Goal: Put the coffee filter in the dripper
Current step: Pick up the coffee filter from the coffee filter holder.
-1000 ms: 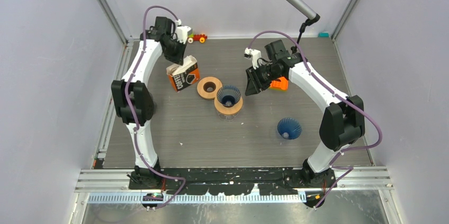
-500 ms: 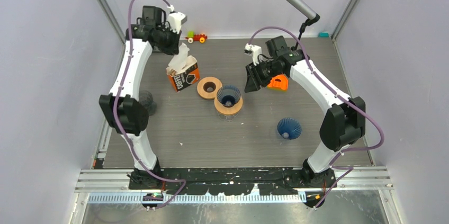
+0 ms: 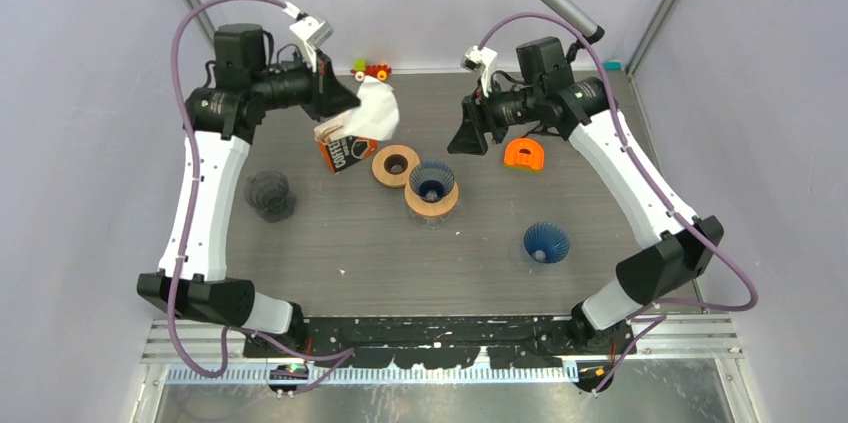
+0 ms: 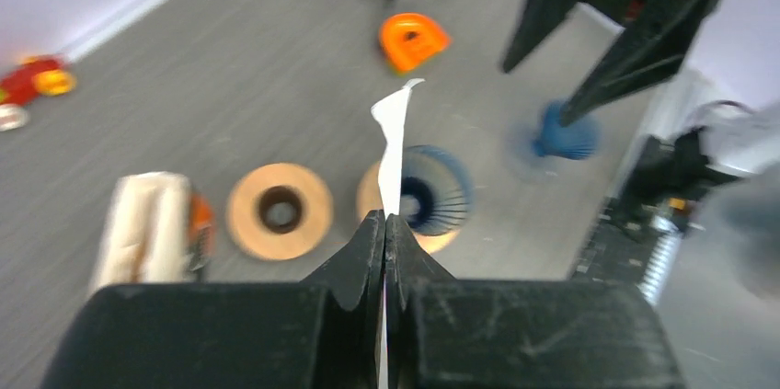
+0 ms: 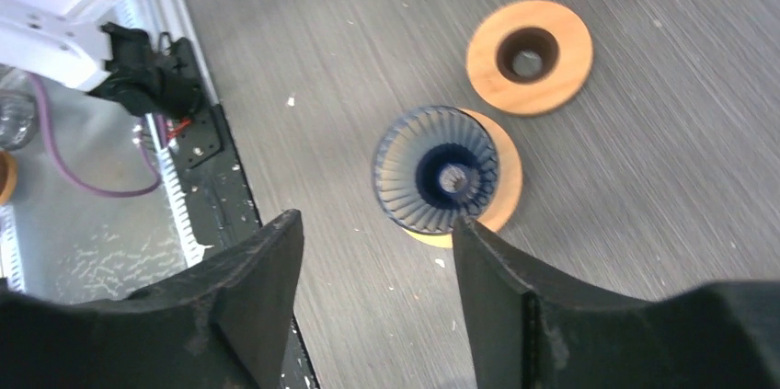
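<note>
**Above the filter box: paper filter lifted clear, dripper not yet loaded**

At the far left of the table, the left gripper hangs in the air with its jaws pressed together on the edge of a white paper coffee filter. In the left wrist view the sheet stands edge-on, rising from between the closed fingertips. The filter hangs free, above and just beside the orange-and-black filter box, and touches neither the box nor the table.

The target, a blue ribbed dripper seated on a wooden base, stands near the table's middle. A loose wooden ring lies just beside it. The right wrist view looks straight down into the cone, and no paper is inside it.

The right gripper hovers over the dripper's far right side. Its jaws are spread wide and hold nothing.

A second blue dripper stands apart toward the near right.

Progress, as judged: extraction of one filter appears complete. Three steps remain: carrying it across to the dripper, lowering it into the cone, and letting go. The folded sheet may need opening to seat properly, which the open right gripper seems placed to assist.
</note>
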Robot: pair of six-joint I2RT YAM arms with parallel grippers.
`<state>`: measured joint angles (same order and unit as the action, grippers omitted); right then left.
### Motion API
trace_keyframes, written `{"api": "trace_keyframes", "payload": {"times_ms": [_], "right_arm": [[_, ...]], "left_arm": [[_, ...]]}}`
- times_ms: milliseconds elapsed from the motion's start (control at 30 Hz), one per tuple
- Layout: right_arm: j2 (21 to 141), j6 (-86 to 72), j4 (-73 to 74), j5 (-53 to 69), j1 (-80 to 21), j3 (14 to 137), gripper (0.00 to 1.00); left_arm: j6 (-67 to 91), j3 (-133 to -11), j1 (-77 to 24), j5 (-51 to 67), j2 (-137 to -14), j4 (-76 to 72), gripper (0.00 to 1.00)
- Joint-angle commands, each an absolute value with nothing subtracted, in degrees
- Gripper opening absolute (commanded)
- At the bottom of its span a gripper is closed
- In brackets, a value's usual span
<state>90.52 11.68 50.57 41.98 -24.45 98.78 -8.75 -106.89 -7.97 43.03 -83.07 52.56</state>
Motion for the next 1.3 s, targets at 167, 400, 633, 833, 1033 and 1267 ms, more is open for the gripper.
{"api": "trace_keyframes", "payload": {"times_ms": [167, 400, 633, 833, 1033, 1267], "right_arm": [[82.5, 7.5, 43.0, 54.6, -25.9, 95.8, 0.70], [80.4, 8.2, 41.2, 54.7, -26.3, 91.5, 0.70], [79.8, 4.7, 37.1, 60.3, -26.4, 87.9, 0.47], [79.4, -1.5, 31.7, 63.0, -26.5, 86.0, 0.01], [77.7, -5.0, 28.4, 60.9, -25.8, 84.7, 0.01], [77.0, -7.1, 26.2, 61.0, -25.2, 83.2, 0.01]], "left_arm": [[8.2, -93.4, -16.2, 61.3, -77.2, 34.1, 0.00], [10.1, -88.6, -21.8, 63.1, -76.5, 29.0, 0.00], [11.6, -85.6, -23.8, 63.3, -76.8, 25.6, 0.00], [12.2, -83.9, -23.8, 62.5, -76.9, 22.9, 0.03], [13.0, -80.1, -23.8, 63.3, -76.2, 19.4, 0.48], [14.3, -76.7, -23.8, 64.1, -75.5, 16.2, 0.58]]}}
